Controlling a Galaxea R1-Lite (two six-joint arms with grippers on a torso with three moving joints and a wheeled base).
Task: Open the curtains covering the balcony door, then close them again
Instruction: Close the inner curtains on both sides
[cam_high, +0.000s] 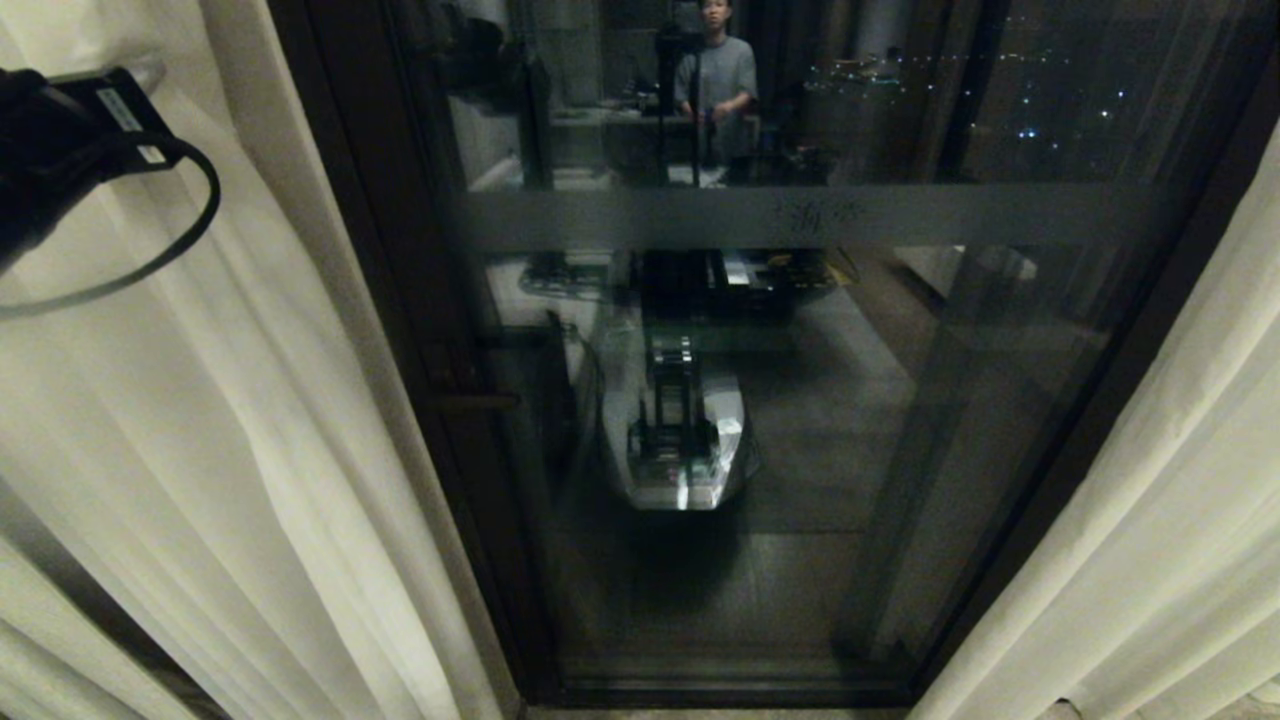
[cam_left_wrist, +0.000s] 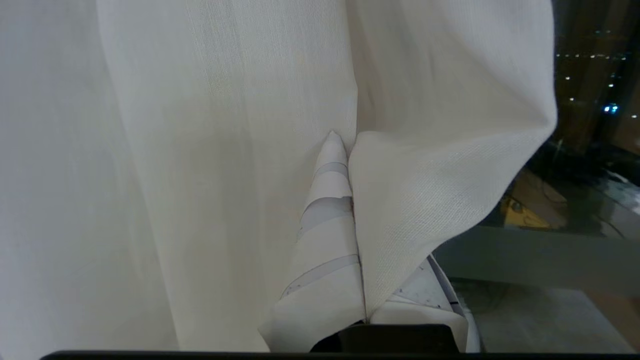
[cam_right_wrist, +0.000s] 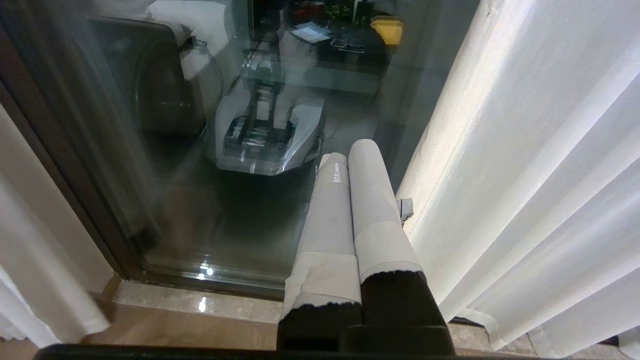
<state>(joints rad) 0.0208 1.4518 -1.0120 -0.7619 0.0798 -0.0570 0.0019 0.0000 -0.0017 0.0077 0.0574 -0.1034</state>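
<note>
The curtains are drawn apart, the left panel (cam_high: 200, 420) and the right panel (cam_high: 1180, 500) flanking the bare balcony door (cam_high: 800, 450), which has a dark frame and a frosted band (cam_high: 640, 218). My left arm (cam_high: 60, 150) reaches in at the upper left against the left panel. In the left wrist view, my left gripper (cam_left_wrist: 350, 150) is shut on a fold of that cream curtain (cam_left_wrist: 425, 190), which drapes over one taped finger. My right gripper (cam_right_wrist: 350, 157) hangs low by the right panel (cam_right_wrist: 525, 175), shut and empty, beside the glass (cam_right_wrist: 150, 150).
The glass reflects my own base (cam_high: 680, 440) and a person (cam_high: 715, 80) standing behind me. A small dark handle (cam_high: 475, 402) sits on the door frame's left side. A stone sill (cam_right_wrist: 200, 300) runs along the door's foot.
</note>
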